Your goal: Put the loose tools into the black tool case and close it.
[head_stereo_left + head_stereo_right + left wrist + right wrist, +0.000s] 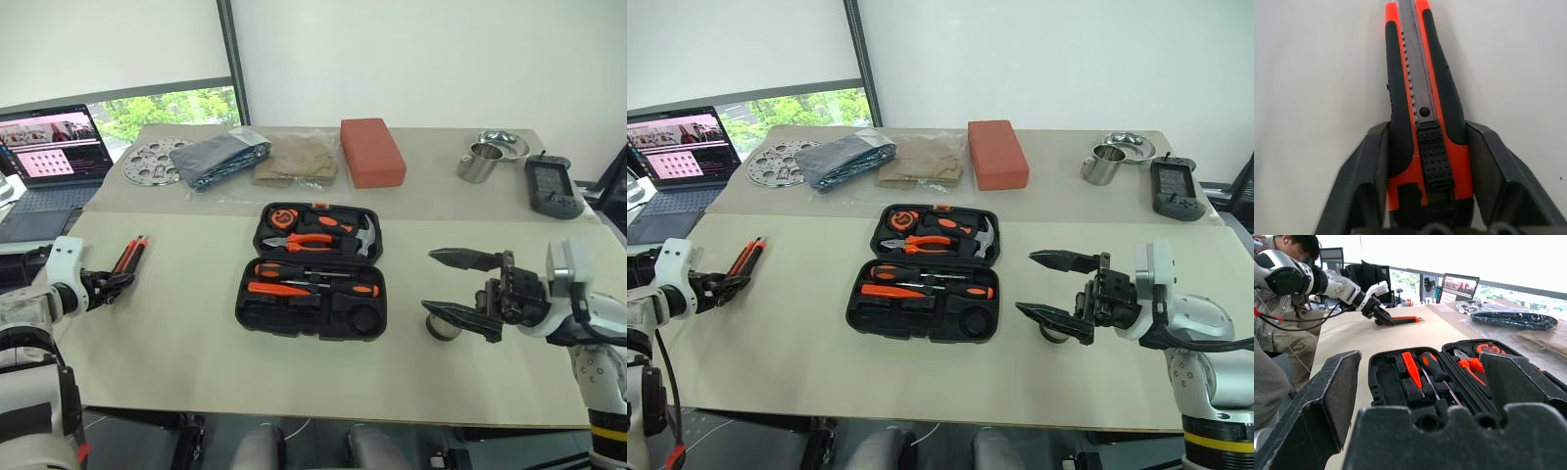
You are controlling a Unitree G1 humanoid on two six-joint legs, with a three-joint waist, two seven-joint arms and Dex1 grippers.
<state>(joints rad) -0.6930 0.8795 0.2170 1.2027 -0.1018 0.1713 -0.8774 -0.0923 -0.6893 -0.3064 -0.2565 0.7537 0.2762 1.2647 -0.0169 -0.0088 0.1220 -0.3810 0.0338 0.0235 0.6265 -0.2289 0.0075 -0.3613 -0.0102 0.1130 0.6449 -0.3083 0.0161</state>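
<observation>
The black tool case [257,313] lies open at the table's middle. Two orange-and-black screwdrivers [312,289] rest in its near half; pliers, a hammer and a tape measure fill the far half. At the table's left lies the orange-and-black utility knife [130,257]. My left gripper [116,282] is shut on its near end, a finger [1369,166] pressing each side of the handle [1420,88], and the knife still rests on the table. My right gripper [428,281] hangs open right of the case, well above the table, with a small grey tape roll [443,326] beyond and below it.
On the far table stand a red-orange block [372,150], bagged cloths [230,157], a perforated metal disc [155,162], a metal cup [477,162] and bowl [505,145], and a black device [552,186]. A laptop [49,157] sits far left. A person [1278,308] sits beside the table's left end.
</observation>
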